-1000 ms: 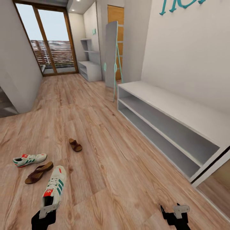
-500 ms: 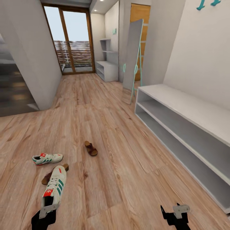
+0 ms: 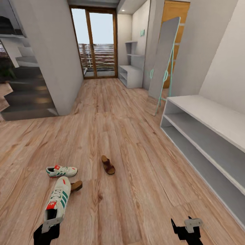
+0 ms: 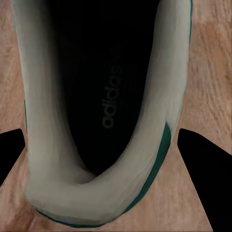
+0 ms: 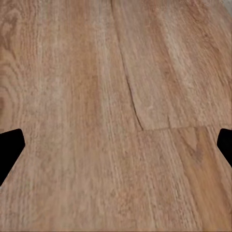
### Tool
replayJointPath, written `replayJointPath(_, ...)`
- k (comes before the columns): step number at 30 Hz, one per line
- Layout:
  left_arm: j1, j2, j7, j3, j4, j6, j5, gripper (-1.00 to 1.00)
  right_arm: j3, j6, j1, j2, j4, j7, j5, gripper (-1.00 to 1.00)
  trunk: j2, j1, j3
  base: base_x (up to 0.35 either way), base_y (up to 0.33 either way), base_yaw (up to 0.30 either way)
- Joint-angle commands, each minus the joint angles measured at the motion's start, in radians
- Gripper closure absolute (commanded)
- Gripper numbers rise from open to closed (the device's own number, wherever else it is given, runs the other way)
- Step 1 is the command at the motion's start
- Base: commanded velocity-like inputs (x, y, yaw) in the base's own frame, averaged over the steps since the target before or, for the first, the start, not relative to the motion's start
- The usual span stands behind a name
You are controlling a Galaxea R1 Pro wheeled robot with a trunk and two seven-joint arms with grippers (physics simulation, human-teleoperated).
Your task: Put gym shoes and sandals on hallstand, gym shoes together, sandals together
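STEP: carrying first shoe | left claw (image 3: 47, 227) grips cream-white green-striped gym shoe (image 3: 58, 200) at heel | right claw (image 3: 186, 228) open, empty | NEXT: likely carry it right to pale-grey hallstand (image 3: 207, 136)

Pale walls, glass balcony doors (image 3: 98, 44), leaning mirror (image 3: 163, 58), dark stairs (image 3: 25, 92)

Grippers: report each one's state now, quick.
Left gripper: shut on a gym shoe, gripped at the heel.
Right gripper: open, holding nothing, over the bare wood floor.
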Motion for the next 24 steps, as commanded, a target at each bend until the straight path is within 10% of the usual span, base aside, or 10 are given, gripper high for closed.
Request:
replayJointPath(1, -0.001, -0.001, 0.001, 0.005, 0.001, -0.004, -0.011, 1.0, 0.005, -0.003, 0.0, -0.001, 0.0, -0.001, 0.0, -1.0, 0.0, 0.0, -0.001, 0.339, 0.0, 0.278)
replayJointPath(24, -0.001, -0.001, 0.001, 0.005, 0.001, -0.006, -0.011, 1.0, 0.005, -0.003, 0.0, -0.001, 0.0, -0.001, 0.0, -1.0, 0.0, 0.0, -0.001, 0.127, 0.0, 0.278)
